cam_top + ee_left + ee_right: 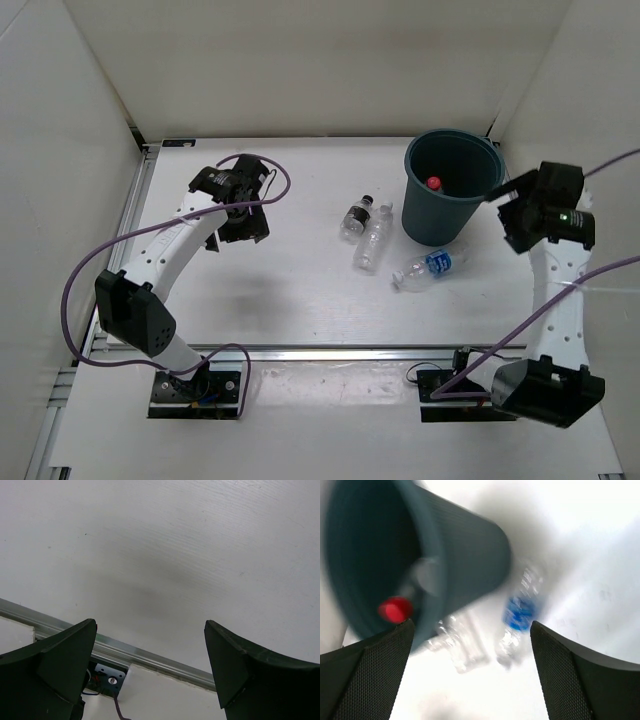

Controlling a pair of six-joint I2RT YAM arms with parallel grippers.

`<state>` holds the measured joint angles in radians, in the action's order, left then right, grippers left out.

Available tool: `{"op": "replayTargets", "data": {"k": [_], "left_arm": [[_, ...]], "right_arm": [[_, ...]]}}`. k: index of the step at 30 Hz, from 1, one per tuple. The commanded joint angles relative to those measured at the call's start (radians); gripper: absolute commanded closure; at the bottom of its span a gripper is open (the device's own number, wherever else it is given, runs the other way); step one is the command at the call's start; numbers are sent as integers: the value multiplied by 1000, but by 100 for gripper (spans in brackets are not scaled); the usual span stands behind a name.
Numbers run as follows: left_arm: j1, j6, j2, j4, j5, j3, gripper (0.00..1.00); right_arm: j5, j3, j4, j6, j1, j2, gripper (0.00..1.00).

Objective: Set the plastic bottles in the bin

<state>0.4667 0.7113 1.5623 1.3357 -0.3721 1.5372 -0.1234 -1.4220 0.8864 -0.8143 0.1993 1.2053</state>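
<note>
Jaws wide open, empty, on your left gripper (150, 630) and right gripper (471, 627). Bin (440, 218) at bench's (290, 300) far right corner, red-capped bottle (434, 183) inside; dark-capped bottle (357, 219), plain bottle (372, 242), blue-label bottle (428, 267) lie beside it.

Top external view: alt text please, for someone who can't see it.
At the far right of the table, a teal bin holds one red-capped bottle, with the right tool beside its rim. A dark-capped bottle, a plain bottle and a blue-labelled bottle lie near the bin; the left tool hangs over the table's left side.
</note>
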Motion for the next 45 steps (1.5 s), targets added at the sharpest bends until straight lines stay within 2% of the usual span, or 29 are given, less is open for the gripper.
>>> {"op": "replayTargets", "data": {"k": [1, 6, 10, 11, 14, 20, 26, 30, 34, 35, 37, 38, 42, 45], "left_arm": [[3, -9, -15, 5, -28, 11, 0], [3, -9, -15, 5, -28, 1, 0], [3, -9, -15, 14, -37, 1, 0], [3, -9, -15, 14, -48, -8, 0], [3, -9, -15, 14, -48, -8, 0], [3, -9, 4, 14, -37, -17, 0], [3, -9, 24, 14, -50, -8, 0], [3, -9, 33, 14, -50, 1, 0], [3, -9, 42, 14, -50, 1, 0], [3, -9, 42, 14, -50, 1, 0], [3, -9, 42, 23, -50, 11, 0], [3, -9, 42, 23, -50, 11, 0], [3, 1, 51, 23, -50, 11, 0], [3, 10, 61, 23, -50, 11, 0]], "right_arm": [[63, 202, 13, -118, 51, -68, 0], [263, 501, -96, -206, 141, -119, 0], [341, 619, -234, -191, 141, -75, 0], [396, 633, -313, -181, 150, -63, 0], [453, 643, -410, -148, 150, 8, 0], [527, 575, -458, -126, 150, 177, 0], [527, 538, -449, -117, 150, 329, 0], [527, 496, -376, -85, 150, 440, 0], [507, 474, -310, -34, 150, 493, 17], [486, 465, -297, -25, 150, 493, 31], [458, 453, -235, -11, 150, 478, 45], [441, 437, -209, -2, 150, 464, 57], [340, 378, -46, 36, 115, 280, 71], [245, 310, 112, 26, 26, 127, 74]]}}
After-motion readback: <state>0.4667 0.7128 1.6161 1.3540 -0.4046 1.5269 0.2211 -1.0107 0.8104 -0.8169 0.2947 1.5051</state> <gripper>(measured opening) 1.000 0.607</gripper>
